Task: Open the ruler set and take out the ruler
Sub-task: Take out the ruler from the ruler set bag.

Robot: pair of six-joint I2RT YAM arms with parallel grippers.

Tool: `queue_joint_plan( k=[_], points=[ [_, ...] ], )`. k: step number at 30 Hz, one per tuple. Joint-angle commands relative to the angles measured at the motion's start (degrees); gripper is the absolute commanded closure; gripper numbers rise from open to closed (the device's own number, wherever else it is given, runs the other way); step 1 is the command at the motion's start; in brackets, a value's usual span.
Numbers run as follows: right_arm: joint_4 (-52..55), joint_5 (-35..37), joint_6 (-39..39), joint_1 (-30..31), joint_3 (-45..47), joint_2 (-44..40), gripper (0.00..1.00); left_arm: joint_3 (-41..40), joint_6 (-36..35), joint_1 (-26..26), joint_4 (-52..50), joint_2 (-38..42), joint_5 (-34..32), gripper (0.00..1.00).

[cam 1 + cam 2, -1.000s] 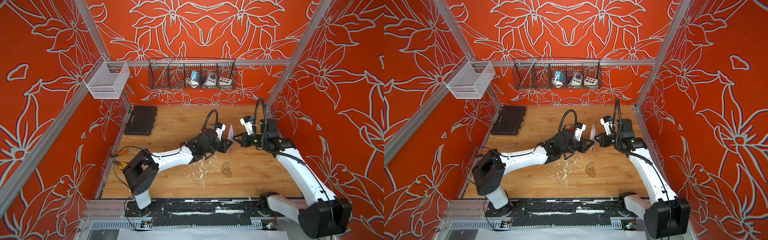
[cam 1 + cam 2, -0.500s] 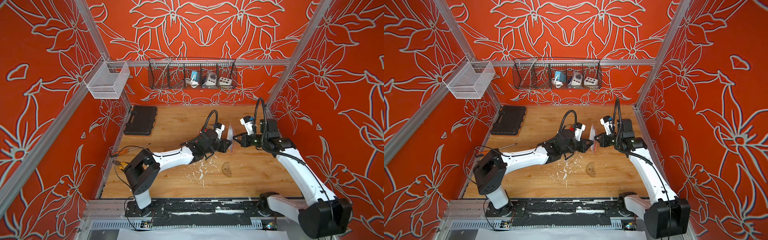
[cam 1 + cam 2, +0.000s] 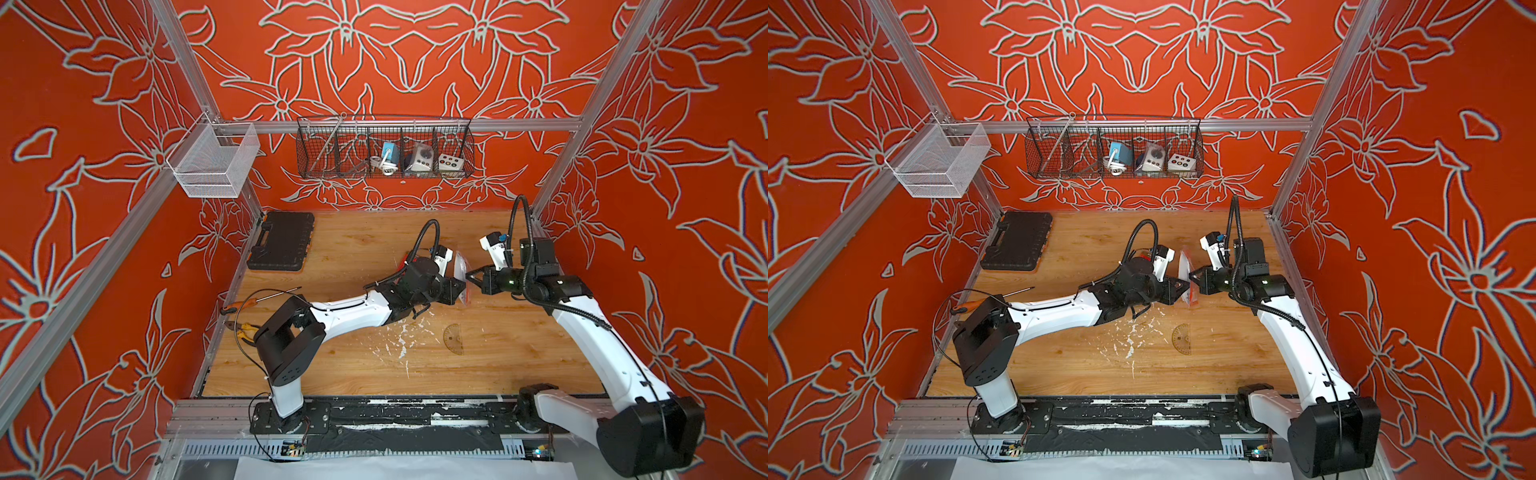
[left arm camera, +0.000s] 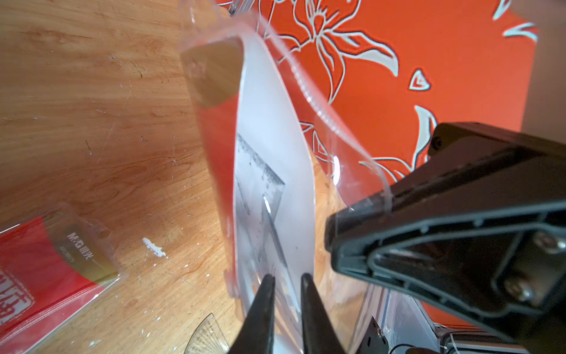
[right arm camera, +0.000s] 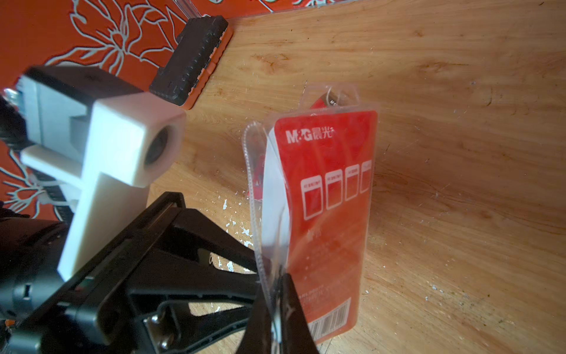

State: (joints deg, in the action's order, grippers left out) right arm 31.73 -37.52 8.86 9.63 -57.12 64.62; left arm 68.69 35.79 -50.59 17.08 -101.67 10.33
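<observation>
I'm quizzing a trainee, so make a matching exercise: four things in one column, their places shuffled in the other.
1. ruler pack
2. protractor
3. black case
4. dark wire basket

A. hanging on the back wall
B. lying flat toward the table's front
C. clamped upright in the right gripper
D. table's far left corner

Pairs: 1-C, 2-B, 3-D, 4-A

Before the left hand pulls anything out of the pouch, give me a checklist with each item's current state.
1. Right hand pinching the pouch by its clear edge: ok.
2. Pouch mouth open, clear side bowed off the white card: ok.
3. Left hand at the mouth, lined up with the set square: ok.
4. Left hand's grip firm: not yet.
5. Straight ruler located inside: cannot tell.
6. Protractor on the table, apart from both hands: ok.
</observation>
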Motion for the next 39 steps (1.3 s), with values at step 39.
queue_joint_plan(
  k=[39],
  points=[
    [0.62, 7.12, -2.68, -0.16, 2.03, 0.07, 1.00, 7.78, -0.40, 3.50, -10.08, 1.04, 5.30, 1.00]
  ],
)
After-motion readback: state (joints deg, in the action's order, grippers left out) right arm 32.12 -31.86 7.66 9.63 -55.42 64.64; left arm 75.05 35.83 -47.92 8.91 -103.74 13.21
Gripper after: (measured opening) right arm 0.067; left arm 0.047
